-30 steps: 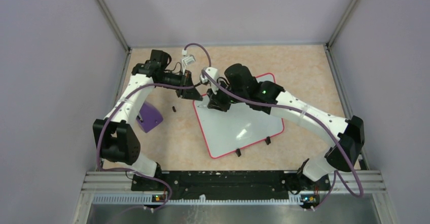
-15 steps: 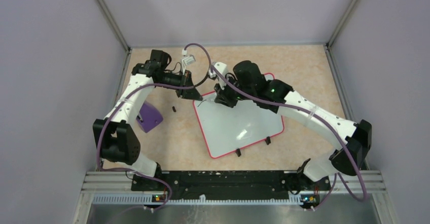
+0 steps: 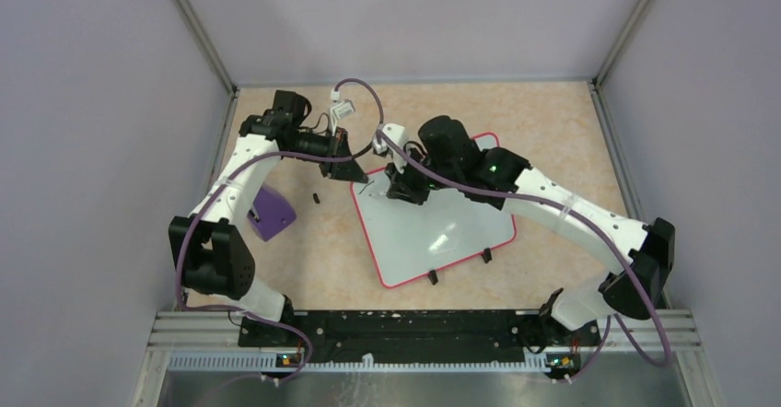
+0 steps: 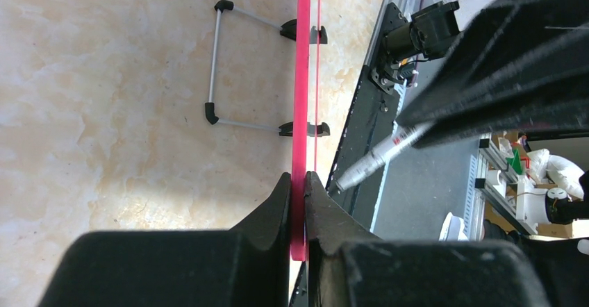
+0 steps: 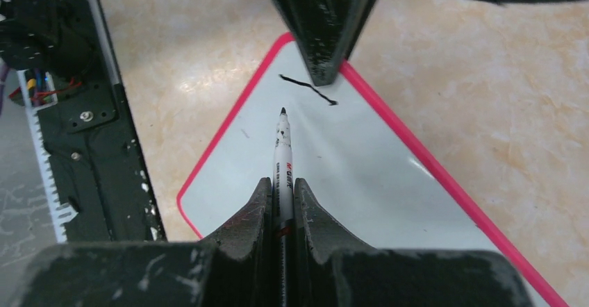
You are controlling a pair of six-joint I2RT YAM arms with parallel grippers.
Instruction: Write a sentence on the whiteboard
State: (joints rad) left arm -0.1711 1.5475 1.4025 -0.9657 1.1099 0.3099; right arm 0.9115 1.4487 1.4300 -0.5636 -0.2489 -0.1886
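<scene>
On the bench, centre-right in the top view, the whiteboard is tilted up and turned at an angle, its black feet on the near edge toward the arm bases. Left hand sits at the board's far-left corner, fingers clamped together on the red-pink rim. The left wrist view shows the rim running edge-on straight into the pinch of the left hand, with a wire stand clipped to the rim further along. Right hand hangs over the far-left part of the board, just beside the left hand. In the right wrist view the right hand is closed on a marker, tip pointing down at the white surface; can't tell if the tip touches. One short black stroke is on the board near that corner, just past the marker tip and right by the left hand's finger. No readable lettering. The marker also shows in the left wrist view, angled toward the board. Purple block lies on the bench left of the board, partly under the left arm, and a small black piece sits between block and board.
</scene>
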